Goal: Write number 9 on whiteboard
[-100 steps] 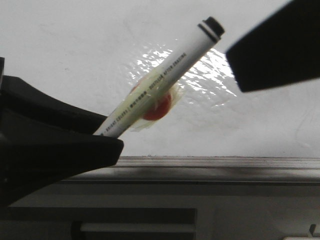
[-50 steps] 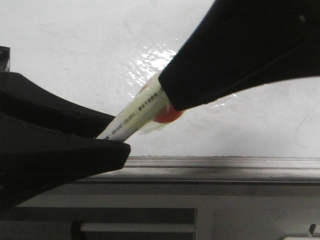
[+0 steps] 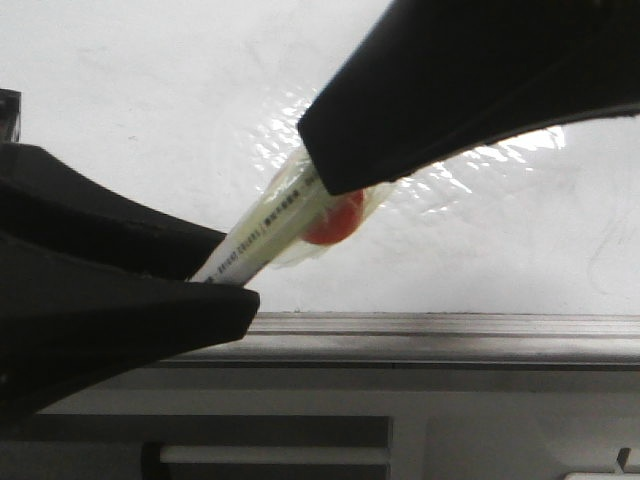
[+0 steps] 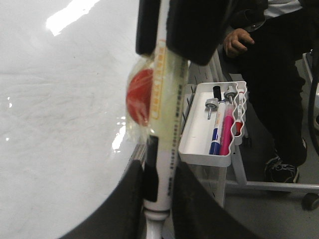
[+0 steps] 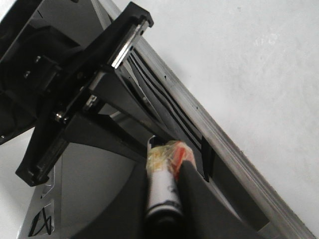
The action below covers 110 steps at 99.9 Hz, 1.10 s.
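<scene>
The whiteboard (image 3: 150,100) is glossy white with a glare patch and a grey rail (image 3: 450,325) along its edge. No number 9 shows on it. My left gripper (image 3: 215,275) is shut on the lower end of a white marker (image 3: 270,222) and holds it tilted over the board. A red piece (image 3: 338,222) is taped to the marker's barrel. My right gripper (image 3: 330,165) comes from the upper right and is shut on the marker's rear end, hiding the black plug. In the right wrist view its fingers flank the marker (image 5: 162,191) closely. The left wrist view shows the marker (image 4: 167,124) between both grippers.
In the left wrist view a white tray (image 4: 199,144) with several pens hangs beside the board's edge. A seated person in dark clothes (image 4: 279,74) is behind it. A grey panel (image 3: 300,420) lies below the rail.
My right gripper has come in from the upper right and down over the marker's rear end, which was bare before. The left gripper and marker have barely moved.
</scene>
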Available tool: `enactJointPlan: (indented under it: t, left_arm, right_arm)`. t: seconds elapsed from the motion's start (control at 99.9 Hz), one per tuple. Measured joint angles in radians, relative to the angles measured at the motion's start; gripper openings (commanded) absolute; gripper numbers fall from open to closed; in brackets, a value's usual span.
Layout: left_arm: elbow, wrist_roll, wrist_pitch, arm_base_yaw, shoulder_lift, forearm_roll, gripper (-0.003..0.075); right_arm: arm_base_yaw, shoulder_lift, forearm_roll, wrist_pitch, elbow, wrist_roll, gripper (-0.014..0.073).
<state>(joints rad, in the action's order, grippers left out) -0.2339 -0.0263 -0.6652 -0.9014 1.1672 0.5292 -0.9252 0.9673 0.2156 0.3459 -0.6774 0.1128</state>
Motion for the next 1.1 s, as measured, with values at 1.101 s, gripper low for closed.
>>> enactJointPlan:
  t: [1.101]
  left_arm:
    - [0.0, -0.017, 0.125, 0.014, -0.345, -0.401, 0.0242]
  right_arm:
    - [0.277, 0.052, -0.037, 0.071, -0.164, -0.042, -0.0048]
